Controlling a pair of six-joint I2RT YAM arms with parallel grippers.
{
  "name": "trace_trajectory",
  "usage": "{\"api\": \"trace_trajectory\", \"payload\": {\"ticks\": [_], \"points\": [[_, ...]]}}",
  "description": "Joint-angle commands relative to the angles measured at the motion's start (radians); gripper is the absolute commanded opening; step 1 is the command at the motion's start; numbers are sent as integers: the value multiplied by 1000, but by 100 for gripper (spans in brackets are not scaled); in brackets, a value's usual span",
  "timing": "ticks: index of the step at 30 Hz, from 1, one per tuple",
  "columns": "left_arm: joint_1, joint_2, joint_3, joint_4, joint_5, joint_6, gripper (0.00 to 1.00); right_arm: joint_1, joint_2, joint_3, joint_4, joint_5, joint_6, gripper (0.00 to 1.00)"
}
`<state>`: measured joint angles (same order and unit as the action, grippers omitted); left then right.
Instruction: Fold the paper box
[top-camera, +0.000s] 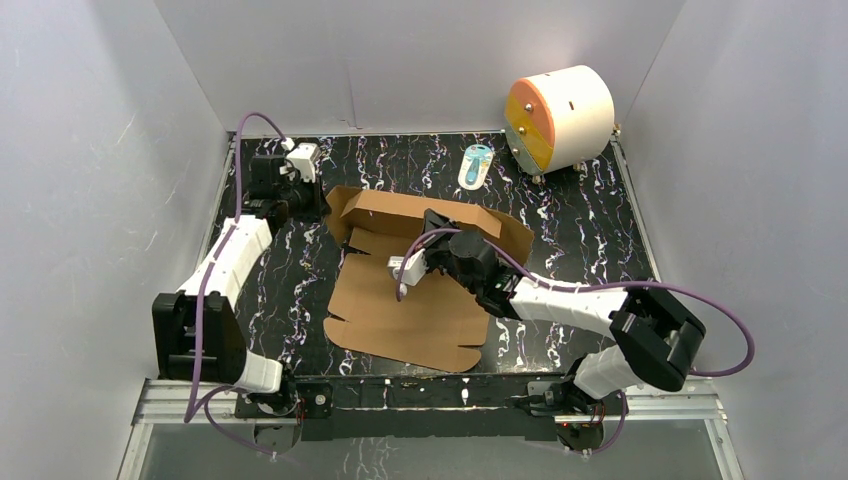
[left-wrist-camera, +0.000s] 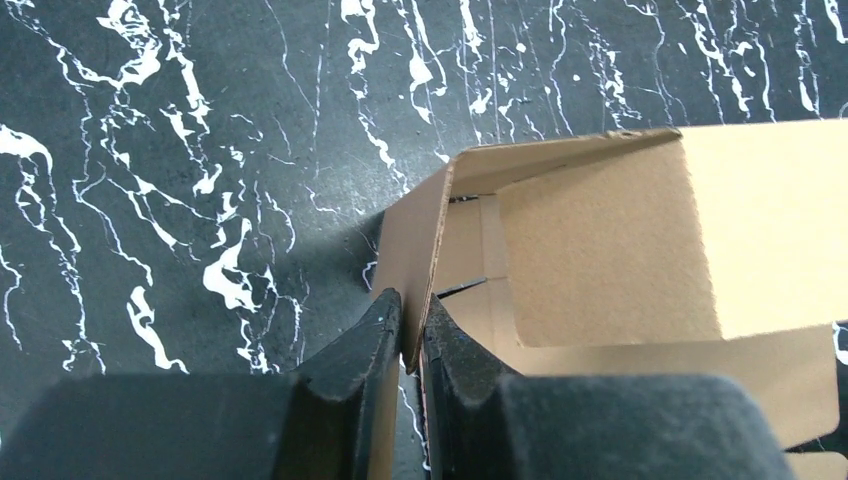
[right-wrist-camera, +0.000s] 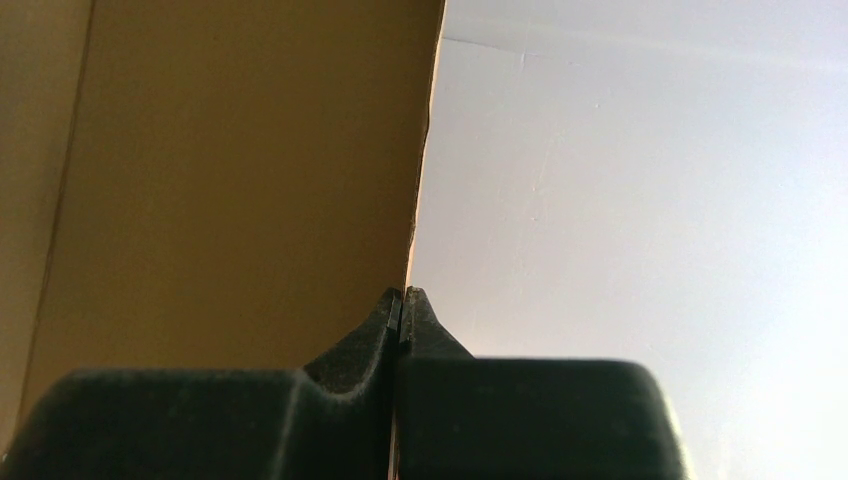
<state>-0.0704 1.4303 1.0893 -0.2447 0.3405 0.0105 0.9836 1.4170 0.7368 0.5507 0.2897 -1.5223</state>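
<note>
The paper box is a brown die-cut cardboard sheet lying mid-table, its far flaps raised. My left gripper is at the box's far left corner, shut on the upright edge of a raised side flap; the fingers pinch the cardboard between them. My right gripper reaches over the sheet's middle and is shut on the edge of a raised far wall panel, with the cardboard edge running up from between its fingertips.
A white-and-orange cylinder stands at the back right. A small teal-and-white item lies beside it on the black marbled table. Grey walls enclose the table on three sides.
</note>
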Motion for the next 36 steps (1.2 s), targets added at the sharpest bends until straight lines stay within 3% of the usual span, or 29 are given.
{"api": "trace_trajectory", "payload": {"ticks": [1, 15, 21, 28, 36], "points": [[3, -82, 40, -40, 69, 1, 10, -1, 29, 50, 39, -10, -12, 0], [-21, -230, -79, -64, 178, -237, 7, -15, 95, 64, 165, 37, -42, 0], [-90, -254, -118, -71, 127, -277, 9, -17, 122, 68, 209, 20, -55, 0], [-217, -235, -169, -51, -26, -351, 14, -18, 121, 18, 241, 1, -64, 0], [-239, -293, -263, 32, -85, -441, 23, -11, 109, -59, 293, -4, -152, 0]]}}
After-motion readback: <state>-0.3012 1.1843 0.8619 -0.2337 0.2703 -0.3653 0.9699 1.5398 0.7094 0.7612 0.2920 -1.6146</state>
